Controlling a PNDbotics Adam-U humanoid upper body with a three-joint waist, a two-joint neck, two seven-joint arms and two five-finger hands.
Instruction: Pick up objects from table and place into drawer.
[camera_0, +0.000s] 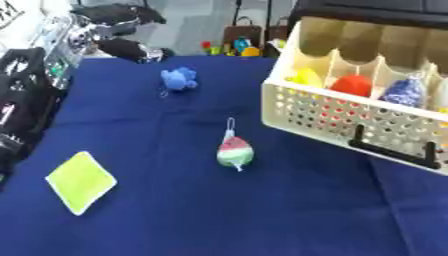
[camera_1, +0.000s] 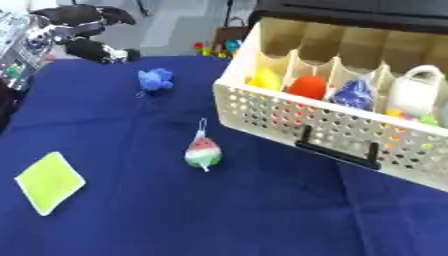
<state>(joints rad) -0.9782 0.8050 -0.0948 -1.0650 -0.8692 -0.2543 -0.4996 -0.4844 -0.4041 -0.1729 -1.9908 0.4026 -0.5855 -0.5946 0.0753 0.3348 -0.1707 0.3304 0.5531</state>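
The drawer (camera_1: 289, 120) stands pulled open on the right, a cream perforated box with a black handle (camera_1: 337, 147) on its front wall, tilted out over the blue table (camera_0: 262, 215), and that makes sense: its top is open toward the arms so things can drop straight into the dividers. Some already sit inside: a yellow thing (camera_1: 265, 78) in the leftmost slot, a red thing (camera_1: 307, 86) next to it, a blue speckled thing (camera_1: 354, 93) after that, and a white thing (camera_1: 417, 90) with a loop on top further right, seen only in the right eye view. Out on the cloth, three pieces wait, well apart from one another. A watermelon-coloured charm (camera_0: 234, 152) with a white cord lies near the middle, nearest to the drawer's front, so I judge it the handiest next pick. A blue soft toy (camera_0: 179, 79) sits farther back, and a flat yellow-green square (camera_0: 80, 181) lies toward the left near edge. Up in the far left corner the left hand (camera_1: 92, 20) hovers, black fingers spread with nothing in them as far as I can make out, above the table's back edge; its arm is tangled with silver hardware there and hard to separate from it. The right hand shows nowhere. The drawer's right end is cut off, so how many slots remain free is anyone's guess.
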